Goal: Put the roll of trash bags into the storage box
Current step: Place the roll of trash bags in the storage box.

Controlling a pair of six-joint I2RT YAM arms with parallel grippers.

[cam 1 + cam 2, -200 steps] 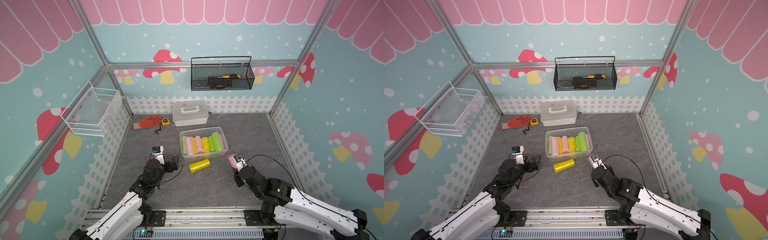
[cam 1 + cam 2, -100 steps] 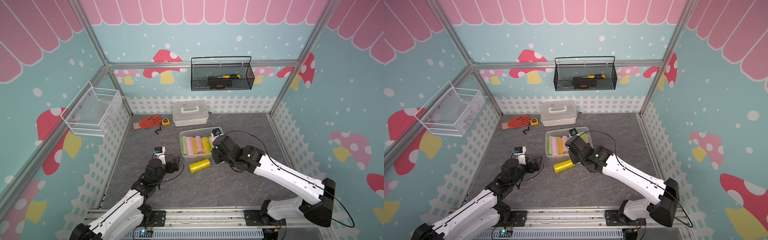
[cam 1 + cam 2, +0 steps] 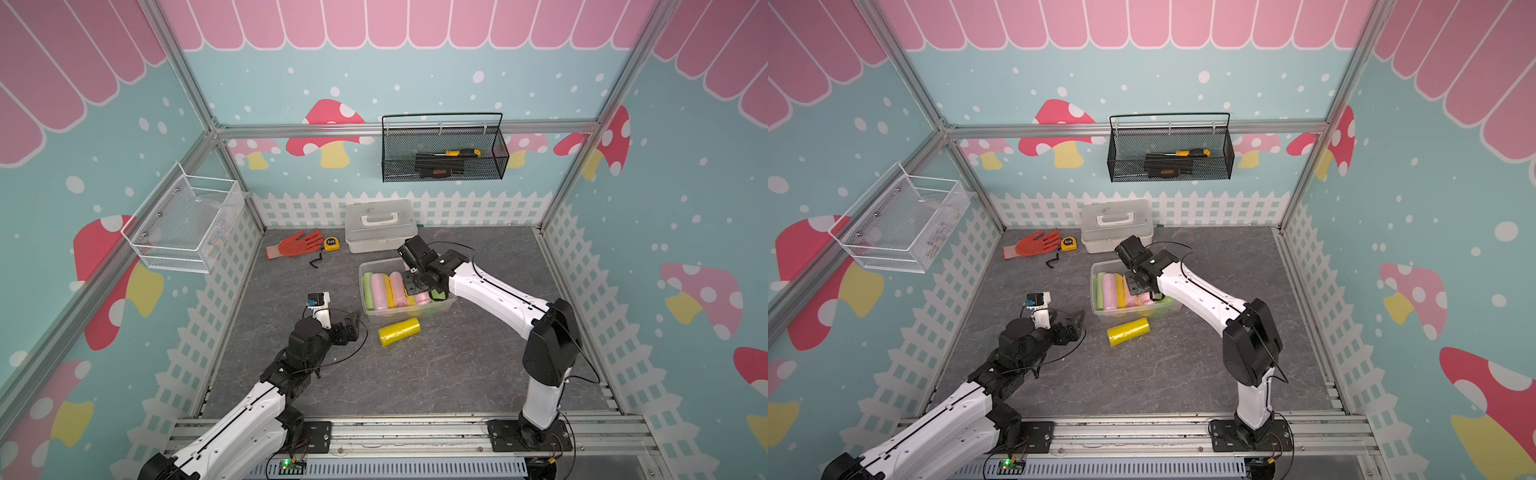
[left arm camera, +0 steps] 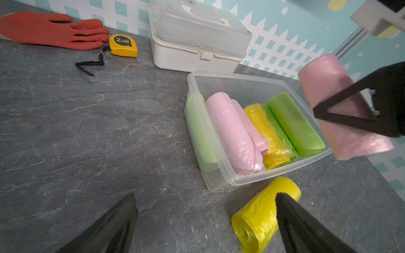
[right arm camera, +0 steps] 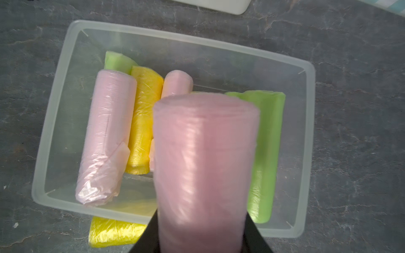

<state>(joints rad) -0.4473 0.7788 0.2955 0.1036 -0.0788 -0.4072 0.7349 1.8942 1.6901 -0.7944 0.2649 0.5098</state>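
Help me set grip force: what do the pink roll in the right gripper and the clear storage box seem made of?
The pink roll looks like thin plastic film wound tight, glossy; crinkles and sheen show on its wrap, so it probably gives when squeezed. The storage box looks like stiff translucent plastic, smooth, frosted; the yellow roll outside shows through its wall.

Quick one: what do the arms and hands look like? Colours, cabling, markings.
Left arm and right arm: white shells, black joints, loose black cable loops. Left hand and right hand: black, tapered triangular fingers. Small green light near the right wrist.
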